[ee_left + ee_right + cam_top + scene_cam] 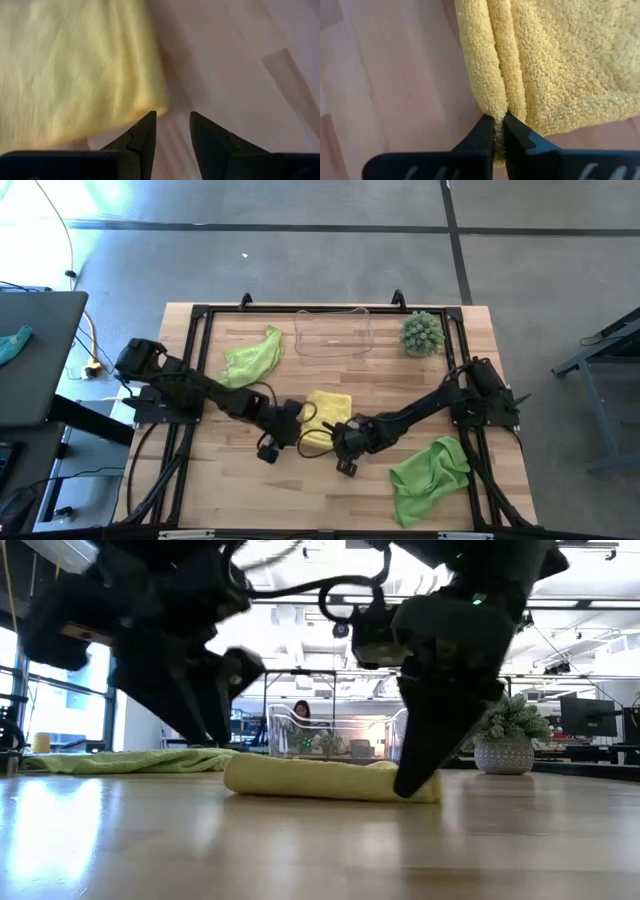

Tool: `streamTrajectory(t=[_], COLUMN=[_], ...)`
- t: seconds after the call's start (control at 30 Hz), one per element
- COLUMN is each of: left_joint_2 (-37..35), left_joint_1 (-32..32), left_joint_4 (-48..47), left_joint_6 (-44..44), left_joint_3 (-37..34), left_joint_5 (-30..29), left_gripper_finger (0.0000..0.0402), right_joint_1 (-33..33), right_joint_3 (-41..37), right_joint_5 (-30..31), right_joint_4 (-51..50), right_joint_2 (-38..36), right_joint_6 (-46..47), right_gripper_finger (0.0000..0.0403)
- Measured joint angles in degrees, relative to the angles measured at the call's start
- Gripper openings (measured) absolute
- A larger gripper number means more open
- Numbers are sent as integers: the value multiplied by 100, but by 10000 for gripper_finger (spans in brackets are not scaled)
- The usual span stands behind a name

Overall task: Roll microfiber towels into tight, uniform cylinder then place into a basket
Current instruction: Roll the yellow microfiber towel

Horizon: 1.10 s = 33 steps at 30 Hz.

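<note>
The yellow towel (327, 412) lies folded into a thick flat strip near the table's middle; the low view shows it as a low roll (320, 780) resting on the wood. My right gripper (499, 122) is shut on its edge at the near right end (415, 780). My left gripper (172, 120) is slightly open over bare wood just beside the towel's left edge (150, 95), holding nothing. One lime green towel (251, 358) lies crumpled at the far left, the other (430, 472) at the near right. The clear basket (333, 333) stands at the far edge. My right gripper pinches a thick folded edge of the yellow towel (496, 107) between its two fingers, several layers thick. The fingers come from above, slanting down (425, 755), at the strip's near right end. The towel lies on the table, slack.
A spiky green plant in a pot (422, 333) stands right of the basket. A black frame (200, 330) runs around the wooden tabletop. A person sits in the room behind the basket (300, 712). Bare wood lies along the near edge (300, 500).
</note>
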Motion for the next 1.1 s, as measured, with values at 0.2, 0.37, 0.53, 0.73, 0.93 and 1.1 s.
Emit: streamTrajectory(t=[0.2,0.37,0.53,0.73,0.93,1.1], left_joint_2=[-135,-136,-136,-52,361,753], left_joint_1=[-565,-747,-720,-555,-282,-17], left_joint_4=[-36,-110,-20,791,1326,1730], left_joint_6=[198,141,-111,-168,-255,-218], left_joint_3=[7,7,7,22,16,20], left_joint_5=[-1023,-1422,-1439,-1524,-1881,-2019], left_gripper_finger=[106,106,105,105,104,99], right_joint_1=[-248,-264,-293,-524,-645,-830], right_joint_3=[-40,-943,-2347,-3083,-2883,-2640], right_joint_5=[-136,-55,69,-48,-555,-1050], right_joint_4=[271,1744,3815,4491,4527,4387], right_joint_2=[-13,-267,-743,-883,-845,-842], right_joint_6=[-648,-563,69,1828,1607,1574], right_gripper_finger=[1,1,1,1,0,0])
